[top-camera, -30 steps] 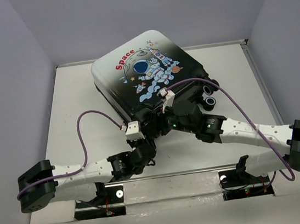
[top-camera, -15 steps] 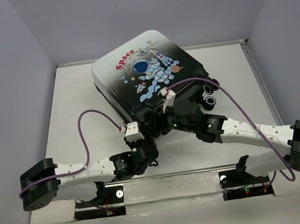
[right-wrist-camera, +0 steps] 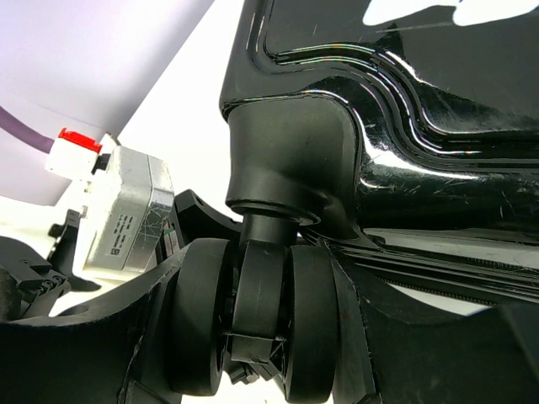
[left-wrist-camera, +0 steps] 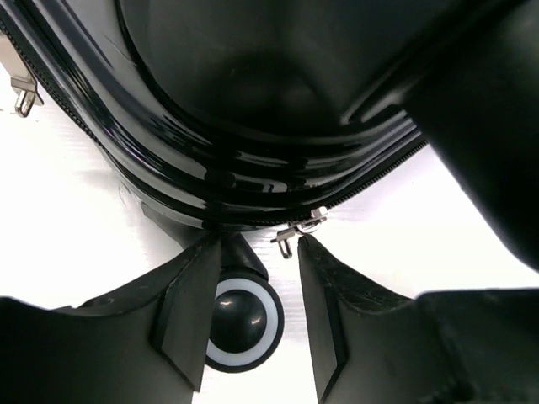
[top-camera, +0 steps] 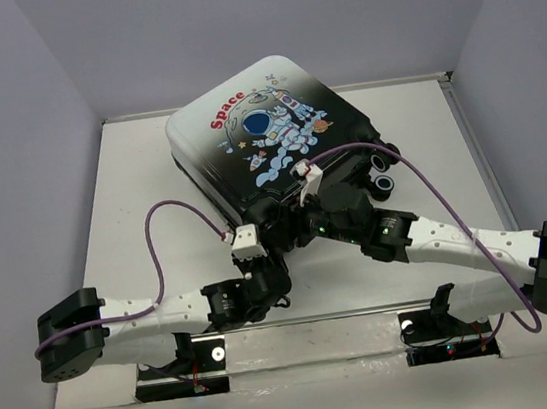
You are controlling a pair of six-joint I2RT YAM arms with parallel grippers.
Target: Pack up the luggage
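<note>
Currently the luggage (top-camera: 264, 135) lies flat, lid down and print up, toward the far middle of the surface (top-camera: 149, 180), turned so that one wheeled corner points at the arm bases. Both arms converge on that corner. The right gripper (right-wrist-camera: 263, 337) straddles a black caster wheel (right-wrist-camera: 257, 286) under the glossy shell; its fingers appear pressed against the wheel's two sides. I read this as an anchor, so the light case does not slide or pivot when the zip is pulled. The left gripper (left-wrist-camera: 257, 252) sits low at the seam, spread, holding nothing. The metal zipper pull (left-wrist-camera: 299, 231) hangs in the gap, just beside the inner face of one finger. Below it sits a white-ringed wheel (left-wrist-camera: 244, 318), also between the fingers but farther from the camera. My judgement: the spread fingers are lined up to pinch the pull, not the wheel. Risk: the pull is small and dangles loosely, so closing may catch the wheel fork instead. I cannot tell from these views how far the zip is run.
</note>
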